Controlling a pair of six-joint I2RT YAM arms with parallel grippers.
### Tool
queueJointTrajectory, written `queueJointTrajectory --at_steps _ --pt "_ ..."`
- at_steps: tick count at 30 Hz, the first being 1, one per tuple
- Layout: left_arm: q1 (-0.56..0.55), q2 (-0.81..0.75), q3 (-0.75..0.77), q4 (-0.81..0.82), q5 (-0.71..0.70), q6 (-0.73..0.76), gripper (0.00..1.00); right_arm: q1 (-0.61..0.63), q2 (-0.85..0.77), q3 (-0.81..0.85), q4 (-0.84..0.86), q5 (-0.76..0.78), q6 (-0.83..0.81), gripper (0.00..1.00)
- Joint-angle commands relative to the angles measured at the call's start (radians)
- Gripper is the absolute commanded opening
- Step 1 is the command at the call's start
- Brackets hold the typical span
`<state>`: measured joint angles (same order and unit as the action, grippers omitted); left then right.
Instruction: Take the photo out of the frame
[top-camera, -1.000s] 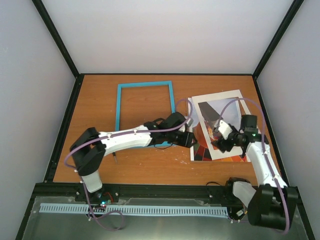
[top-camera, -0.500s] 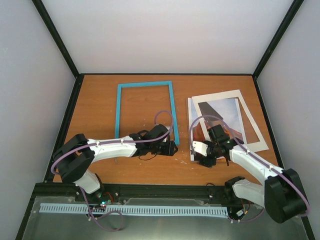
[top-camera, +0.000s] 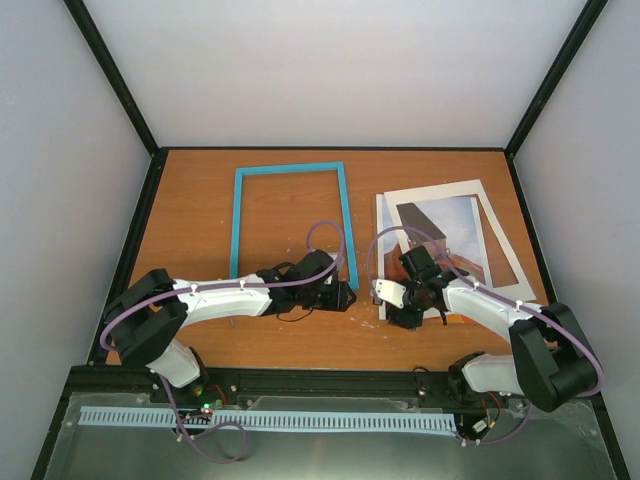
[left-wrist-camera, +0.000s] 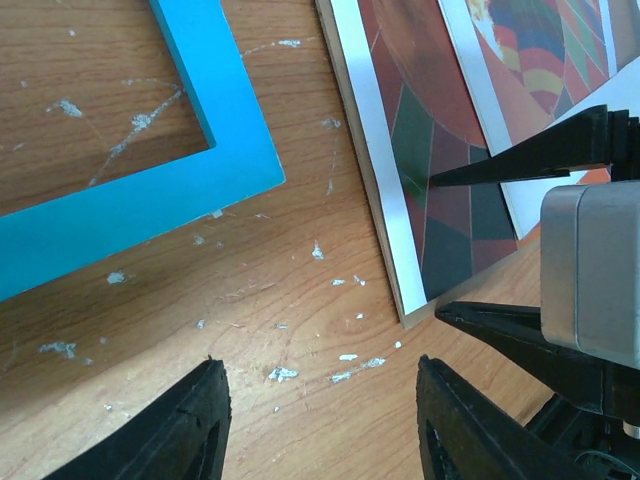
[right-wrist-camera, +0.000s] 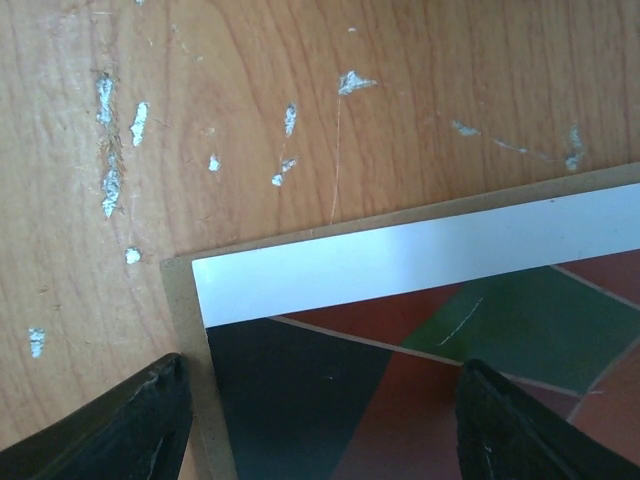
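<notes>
The light-blue frame (top-camera: 238, 220) lies flat on the table at centre left, and its corner shows in the left wrist view (left-wrist-camera: 215, 160). The photo (top-camera: 450, 225) lies flat to its right on a brown backing board (right-wrist-camera: 185, 330), with its white margin and dark corner in the right wrist view (right-wrist-camera: 400, 270). My right gripper (top-camera: 395, 305) is open over the photo's near-left corner (left-wrist-camera: 400, 200) and holds nothing (right-wrist-camera: 320, 420). My left gripper (top-camera: 345, 297) is open and empty over bare wood between frame and photo (left-wrist-camera: 320, 420).
A white mat (top-camera: 500, 240) with a window lies askew on top of the photo. Black rails edge the table, with grey walls beyond. The two grippers are close together near the table's front middle.
My right gripper has moved left and nearer, from over the photo to its near-left corner. My left gripper has drawn back left from beside the photo. The white mat still lies about where it was.
</notes>
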<state>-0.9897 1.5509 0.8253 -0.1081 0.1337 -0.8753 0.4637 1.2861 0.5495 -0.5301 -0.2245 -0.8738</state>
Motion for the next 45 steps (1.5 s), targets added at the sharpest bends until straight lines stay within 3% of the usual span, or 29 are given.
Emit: queueJointTrajectory --at_steps 1,14,27,33,45 --pt "-0.003 -0.008 0.005 0.037 -0.002 -0.008 0.51 0.01 0.004 0.052 -0.013 -0.001 0.036 0.7" --pt "-0.003 -0.003 -0.007 0.053 0.007 -0.007 0.51 0.01 0.082 0.095 -0.036 -0.067 0.063 0.67" --pt "-0.003 0.021 -0.012 0.077 0.016 -0.006 0.51 0.01 0.091 0.08 0.046 0.081 0.109 0.65" --pt "-0.003 0.025 -0.013 0.081 0.015 -0.005 0.51 0.012 0.043 0.081 -0.044 -0.049 0.055 0.7" --pt "-0.003 0.03 -0.019 0.089 0.016 -0.005 0.51 0.013 0.085 0.083 -0.064 -0.055 0.034 0.68"
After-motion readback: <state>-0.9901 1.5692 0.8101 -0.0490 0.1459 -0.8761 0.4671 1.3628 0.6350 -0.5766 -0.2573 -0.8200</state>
